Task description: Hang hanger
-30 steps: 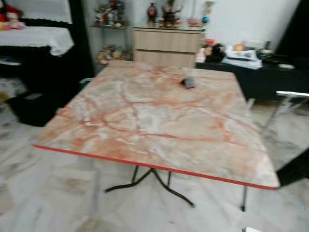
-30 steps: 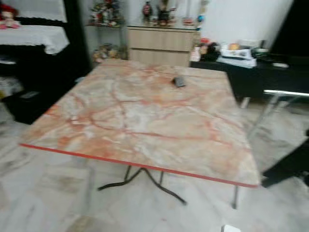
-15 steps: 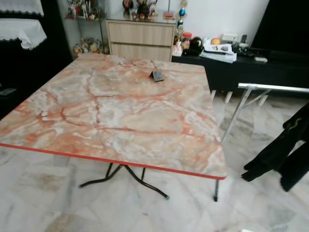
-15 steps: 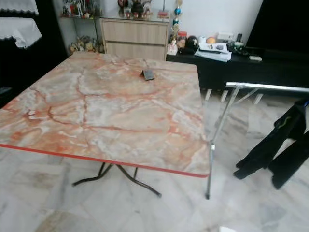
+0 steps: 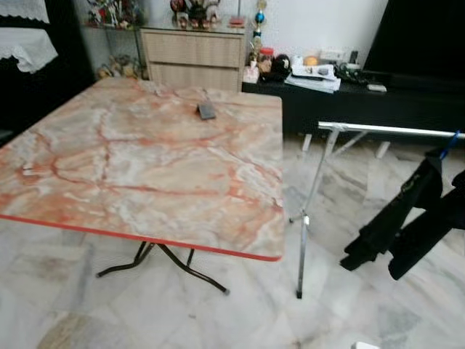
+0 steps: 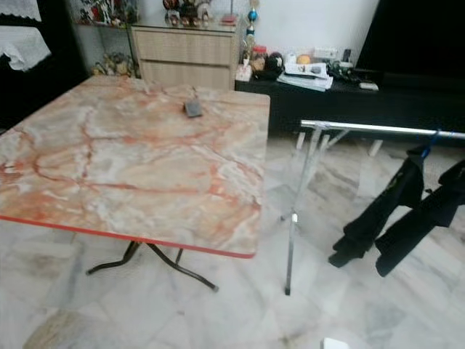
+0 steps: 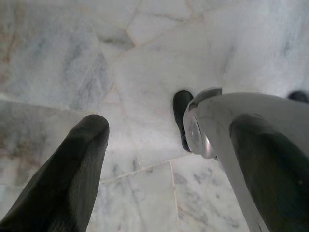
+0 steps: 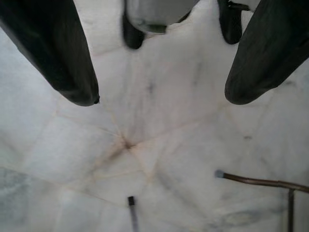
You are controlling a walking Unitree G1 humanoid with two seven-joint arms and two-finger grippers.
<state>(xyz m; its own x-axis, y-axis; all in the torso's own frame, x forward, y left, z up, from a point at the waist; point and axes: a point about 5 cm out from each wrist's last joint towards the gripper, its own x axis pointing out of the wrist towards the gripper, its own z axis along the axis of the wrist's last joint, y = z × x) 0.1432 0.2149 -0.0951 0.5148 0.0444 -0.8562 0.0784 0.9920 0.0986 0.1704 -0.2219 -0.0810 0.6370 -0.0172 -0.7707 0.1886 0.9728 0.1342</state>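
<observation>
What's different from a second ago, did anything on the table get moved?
Only the robot moved: the head view swung right, bringing the silver drying rack and its hanging black clothes into view. The small dark object lies where it was on the orange marble-patterned table. Nothing was grasped or released.

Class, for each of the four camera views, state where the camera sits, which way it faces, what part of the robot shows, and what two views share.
Left eye view: on the head, facing forward and down at the marble table and drying rack.
Right eye view: beside it, sharing that same scene, slightly shifted.
Left wrist view: looks down along the open left hand at the floor; a silver robot limb shows.
Right wrist view: looks down along the open right hand at the same floor.
</observation>
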